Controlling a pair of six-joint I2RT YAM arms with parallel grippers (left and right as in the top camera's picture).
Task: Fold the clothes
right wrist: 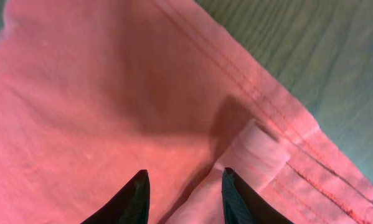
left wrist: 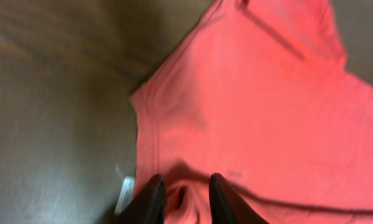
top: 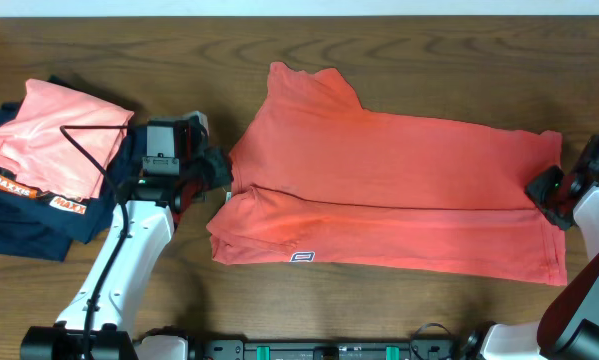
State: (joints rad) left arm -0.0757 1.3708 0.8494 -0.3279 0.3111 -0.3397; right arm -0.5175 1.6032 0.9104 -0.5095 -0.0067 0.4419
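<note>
The coral-red t-shirt point(top: 399, 180) lies flat on the wooden table point(top: 129, 40), reaching from the middle of the top almost to its right edge. Its lower part is folded up into a long band along the near side, and a small white patch point(top: 301, 257) shows on that band. The left gripper point(top: 219, 172) sits at the shirt's left end, where the fold begins. In the left wrist view its fingers point(left wrist: 154, 200) stand close together with a bunched ridge of cloth below them. The right gripper point(top: 541, 190) rests at the shirt's right end, near the right edge of the table. Its fingers point(right wrist: 135, 199) stand wider, with a raised tuck of hem between them (whether they press on it I cannot tell). Toward the left edge a salmon-pink folded garment point(top: 54, 135) lies on top of navy garments point(top: 39, 225).
</note>
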